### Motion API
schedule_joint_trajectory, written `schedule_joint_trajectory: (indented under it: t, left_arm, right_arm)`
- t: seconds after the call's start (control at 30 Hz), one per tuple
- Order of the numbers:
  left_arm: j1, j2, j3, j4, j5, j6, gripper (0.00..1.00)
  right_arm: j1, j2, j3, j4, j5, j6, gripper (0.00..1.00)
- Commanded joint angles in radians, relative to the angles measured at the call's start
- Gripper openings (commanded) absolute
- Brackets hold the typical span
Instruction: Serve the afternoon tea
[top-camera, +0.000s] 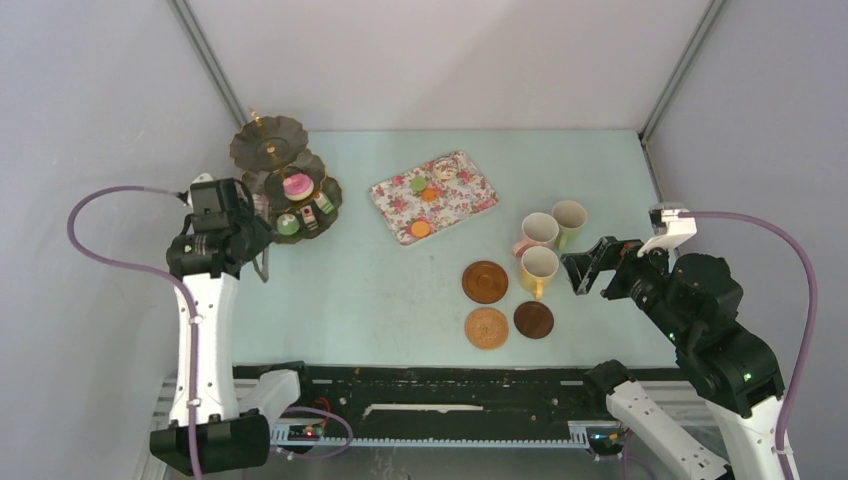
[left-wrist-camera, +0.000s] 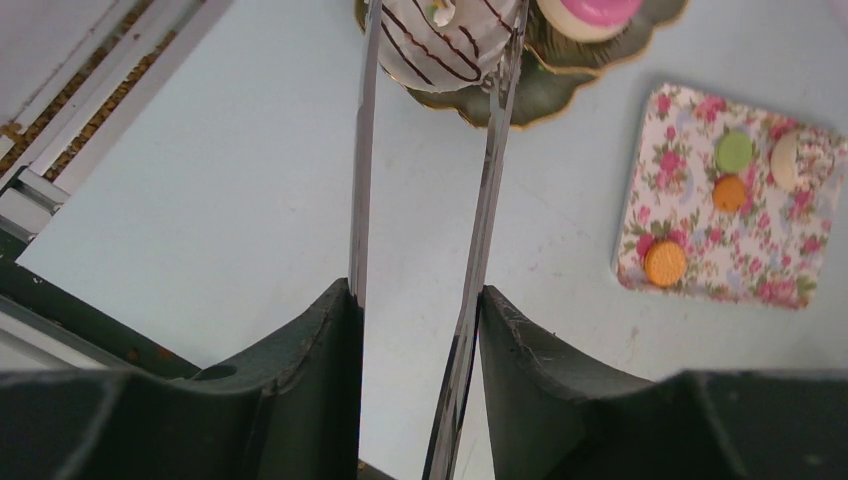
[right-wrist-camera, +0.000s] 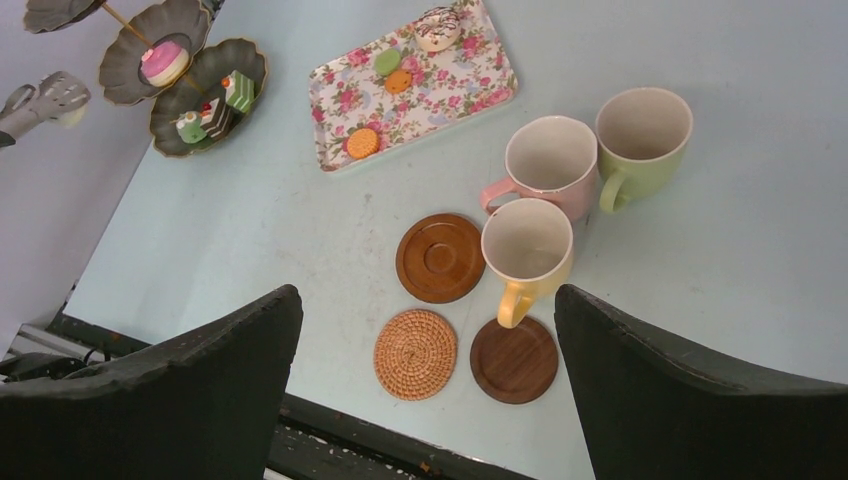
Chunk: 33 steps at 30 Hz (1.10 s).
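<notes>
My left gripper (left-wrist-camera: 420, 300) is shut on the long metal tongs (left-wrist-camera: 490, 180). The tong tips hold a white cake with dark stripes (left-wrist-camera: 440, 45) over the edge of the dark scalloped stand (top-camera: 270, 150). The stand's tiers hold a pink cake (top-camera: 297, 185) and small green cakes (top-camera: 288, 225). My right gripper (right-wrist-camera: 430, 380) is open and empty above the table, right of the mugs. The yellow mug (right-wrist-camera: 527, 250), pink mug (right-wrist-camera: 550, 160) and green mug (right-wrist-camera: 642, 130) stand together. Three brown coasters (right-wrist-camera: 440, 257) lie empty beside them.
The flowered tray (top-camera: 480, 195) lies at the middle back with a green macaron (top-camera: 418, 184), two orange ones (top-camera: 421, 229) and a white striped cake (top-camera: 444, 168). Grey walls close in both sides. The table's near edge (right-wrist-camera: 330, 420) runs just below the coasters.
</notes>
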Motion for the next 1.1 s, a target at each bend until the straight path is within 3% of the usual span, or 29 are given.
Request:
schedule_joint_trajectory:
  t: [0.0,0.37,0.7,1.07]
  left_arm:
    - [0.084,0.016,-0.009,0.124,0.043,0.02,0.32]
    - [0.104,0.199,0.071,0.246,0.066,0.067,0.33]
    - [0.102,0.224,0.009,0.358,0.073,0.073,0.36]
    - [0.101,0.261,-0.052,0.444,0.089,0.099,0.47]
  right_arm:
    - [0.005,0.01,0.001,0.048,0.02,-0.013,1.0]
    - [0.003,0.003,0.002,0.036,0.067,-0.01,1.0]
    - [0.004,0.004,0.001,0.028,0.083,-0.003,1.0]
    - [0.003,0.012,0.002,0.029,0.06,0.008,1.0]
